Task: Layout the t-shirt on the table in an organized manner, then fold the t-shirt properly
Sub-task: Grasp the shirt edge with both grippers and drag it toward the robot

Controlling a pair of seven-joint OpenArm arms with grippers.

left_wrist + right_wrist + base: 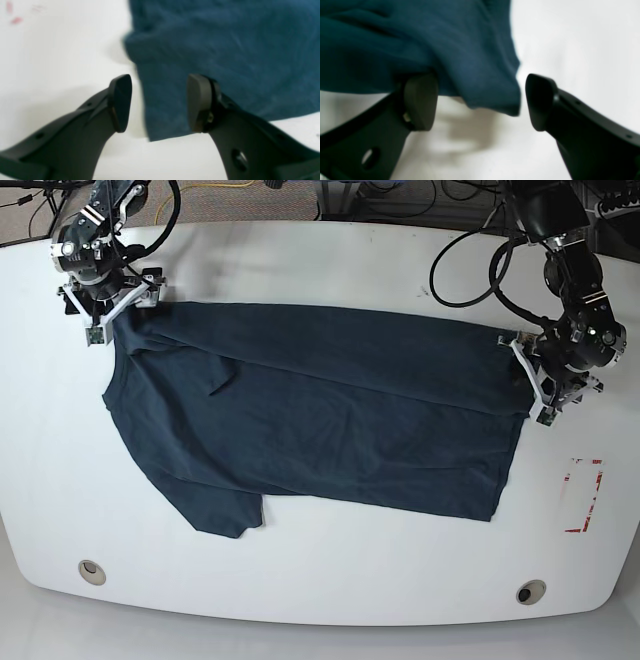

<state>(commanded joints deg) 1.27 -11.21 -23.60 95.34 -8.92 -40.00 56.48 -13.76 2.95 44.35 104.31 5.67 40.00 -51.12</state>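
Observation:
The dark navy t-shirt (pixel 320 420) lies spread lengthwise across the white table (pixel 320 270), its upper long edge folded over and one sleeve pointing to the near left. My left gripper (pixel 532 388) is at the shirt's right end. It stands open (pixel 160 103), with the shirt's edge and a corner (pixel 200 50) between its fingers. At the far-left corner of the shirt is my right gripper (pixel 108 325), also open (pixel 480 102). A drooping fold of fabric (pixel 475 75) hangs between its fingers, casting a shadow on the table, and the top of the left finger (pixel 420 102) shows in front of the fabric.
A red-white tape rectangle (pixel 583 495) is on the table near the right edge, close to my left arm. Two round grey grommet holes (pixel 91 571) (pixel 530 591) sit along the near edge. Cables run behind the far edge of the table.

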